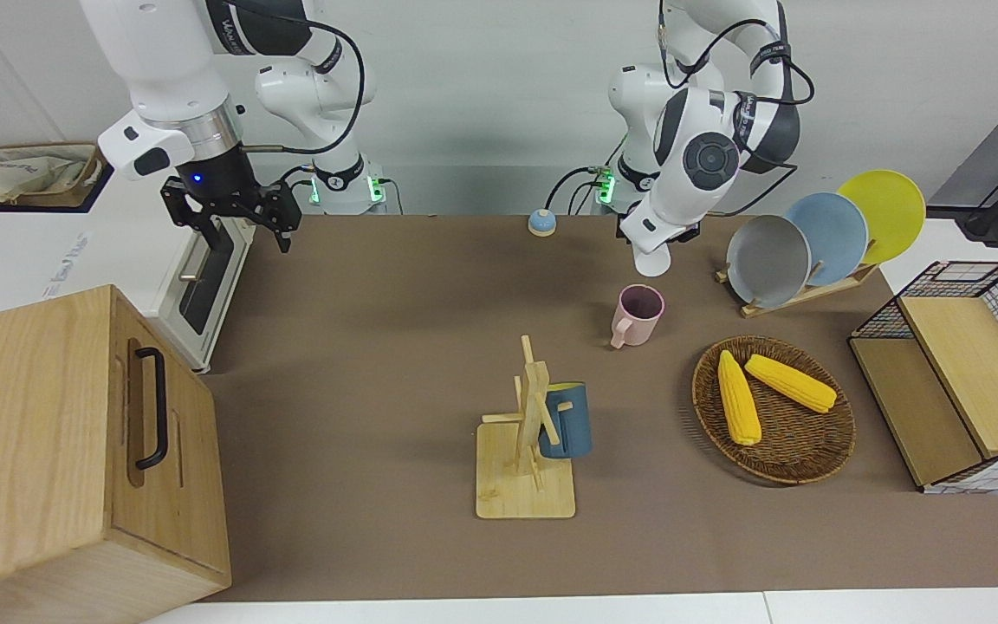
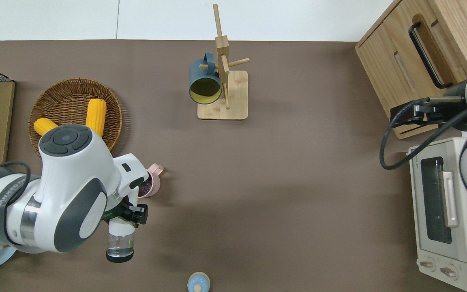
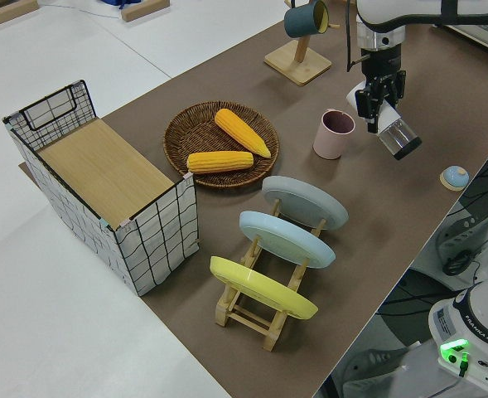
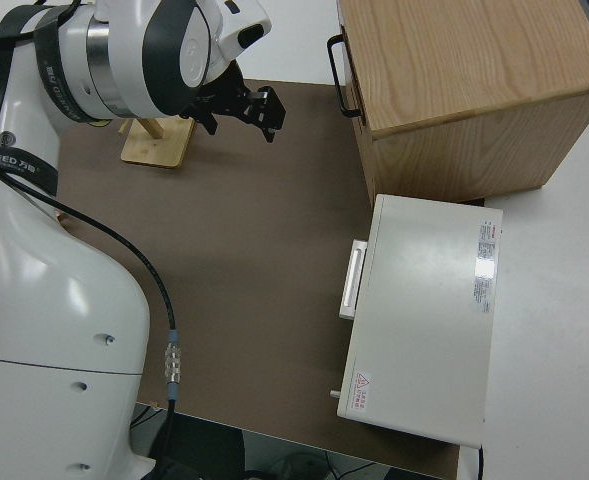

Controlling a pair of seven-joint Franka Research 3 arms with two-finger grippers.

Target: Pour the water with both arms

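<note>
Left claw pinches a white-and-clear bottle, lower centre-left of the overhead view, upper right of the left side view. The bottle is tilted hard, nearly on its side, with its mouth pointing away from the pink mug, which stands upright on the desk just beside and below the bottle. Whether the bottle holds any water is not readable.

Risks, as a judgement:
- The mouth is not over the mug and seems to face back toward the robots, so anything left in the bottle would land on the brown desk, not in the mug. Cause: wrist rolled too far, or aimed off the mug.
- The grip sits near the base of a smooth bottle held sideways, so it may slip or rotate in the fingers.
- The mug is close under the wrist, so a low swing could knock it over.
- The small blue bell, centre top of the front view, sits near the path back.

Pose: the left arm is bent over the mug area, with the forearm angled down and the wrist rolled so the claw holds the bottle roughly horizontal.

Right claw, upper left of the front view, hangs spread and empty above the white toaster oven, fingers pointing down. It looks parked, taking no part in the pour.
</note>
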